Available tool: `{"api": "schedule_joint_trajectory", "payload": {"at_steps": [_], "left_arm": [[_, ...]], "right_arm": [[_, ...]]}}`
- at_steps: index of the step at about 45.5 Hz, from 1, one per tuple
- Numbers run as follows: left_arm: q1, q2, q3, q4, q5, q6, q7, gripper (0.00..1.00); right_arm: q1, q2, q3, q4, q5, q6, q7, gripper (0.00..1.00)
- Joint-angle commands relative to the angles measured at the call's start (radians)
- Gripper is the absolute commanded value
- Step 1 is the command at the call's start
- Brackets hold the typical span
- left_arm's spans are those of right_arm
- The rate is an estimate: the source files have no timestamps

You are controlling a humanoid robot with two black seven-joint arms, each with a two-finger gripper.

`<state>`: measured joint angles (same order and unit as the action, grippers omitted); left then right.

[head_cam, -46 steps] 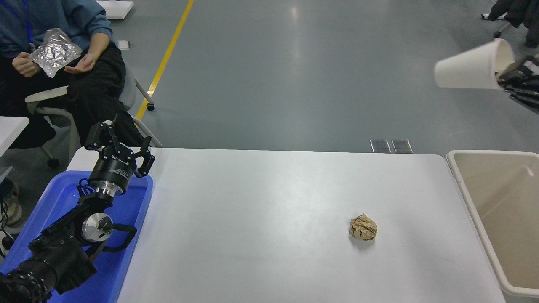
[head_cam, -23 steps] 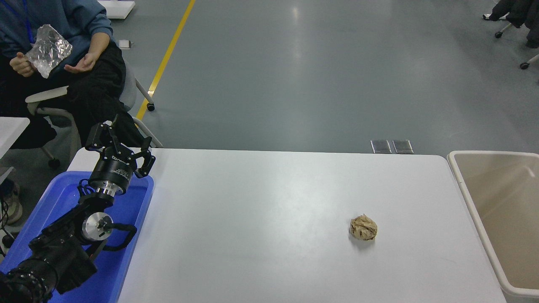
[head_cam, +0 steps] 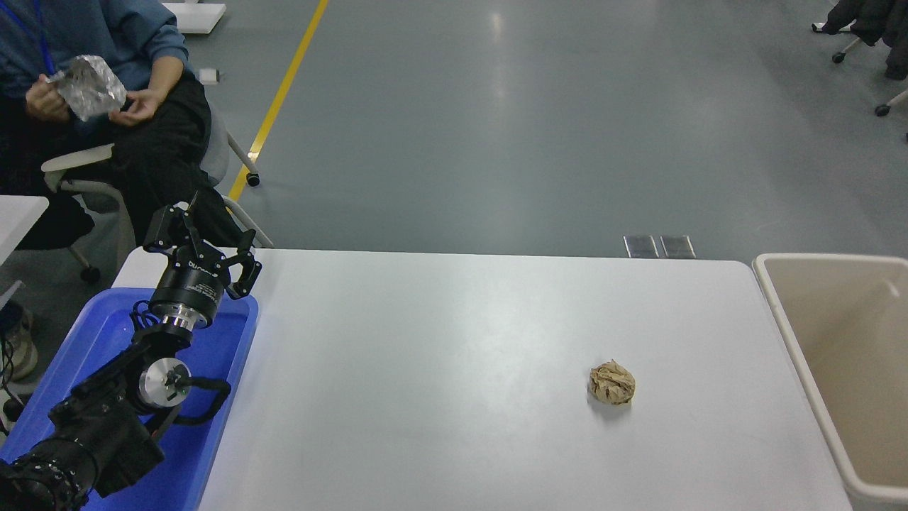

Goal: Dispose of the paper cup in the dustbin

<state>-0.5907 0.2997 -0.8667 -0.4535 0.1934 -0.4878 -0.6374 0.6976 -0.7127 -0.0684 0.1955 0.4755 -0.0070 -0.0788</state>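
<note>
Cup nowhere in frame, right arm out of view too. Dustbin (head_cam: 837, 341) at right edge. Left gripper (head_cam: 202, 238) parked lower left over blue tray (head_cam: 106, 333), fingers spread, empty. Paper cups are likely light and crushable; gentle sidewall or rim pinch.

White table (head_cam: 454, 341); paper ball (head_cam: 611, 383); blue tray (head_cam: 213, 426)

Only the left arm (head_cam: 106, 411) shows, parked at the lower left. It rises from the bottom corner and slants up and to the right, with a silver round joint partway along and a black cylindrical wrist above it. The left pincer (head_cam: 202, 238) points away from the camera toward the far edge of the surface, its black fingers (head_cam: 164, 228) spread apart and gripping nothing.
</note>
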Motion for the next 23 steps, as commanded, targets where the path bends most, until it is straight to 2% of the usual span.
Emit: {"api": "schedule_joint_trajectory", "payload": {"at_steps": [1,23], "left_arm": [[0.0,-0.001,0.0,0.001,0.0,0.0,-0.001,1.0],[0.0,-0.001,0.0,-0.001,0.0,0.0,0.001,1.0]], "right_arm": [[-0.102,0.15,0.315,-0.168,-0.011,-0.002,-0.039,0.0],[-0.122,0.236,0.447,-0.168,-0.009,0.029,-0.033,0.0]]}}
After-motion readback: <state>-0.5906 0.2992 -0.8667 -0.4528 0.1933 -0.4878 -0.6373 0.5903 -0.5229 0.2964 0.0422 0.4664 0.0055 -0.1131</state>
